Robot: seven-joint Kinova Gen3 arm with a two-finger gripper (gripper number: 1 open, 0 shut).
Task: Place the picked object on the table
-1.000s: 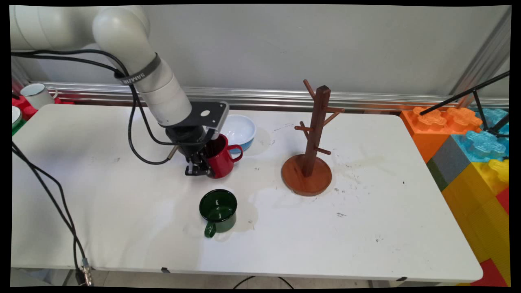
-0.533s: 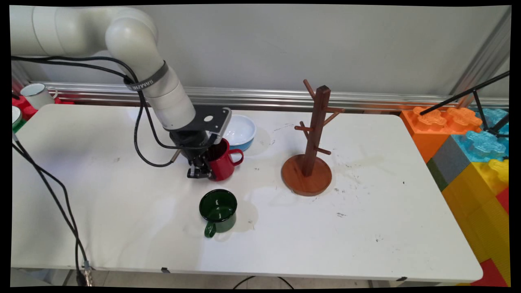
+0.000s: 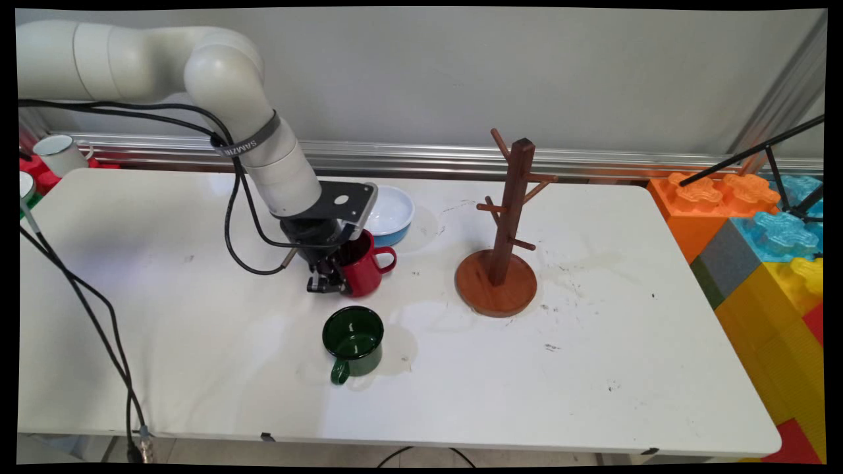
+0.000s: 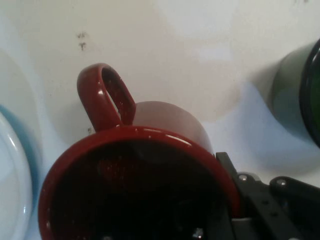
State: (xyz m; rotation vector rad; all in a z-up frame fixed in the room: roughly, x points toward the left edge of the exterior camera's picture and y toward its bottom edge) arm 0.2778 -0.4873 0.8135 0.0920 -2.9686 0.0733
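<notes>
One shiny red mug [image 3: 364, 266] with a loop handle is sitting tilted in the gripper [image 3: 329, 280], which is pinching its rim, arm leaning down from the far left.

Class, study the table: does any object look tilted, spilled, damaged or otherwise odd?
Yes: the red mug, pinched at its rim by the gripper, leans instead of standing flat. The green mug and mug tree stand upright; nothing is spilled.

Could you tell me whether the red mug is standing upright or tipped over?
Tilted: the red mug leans in the gripper, mouth angled up-left, handle pointing right.
</notes>
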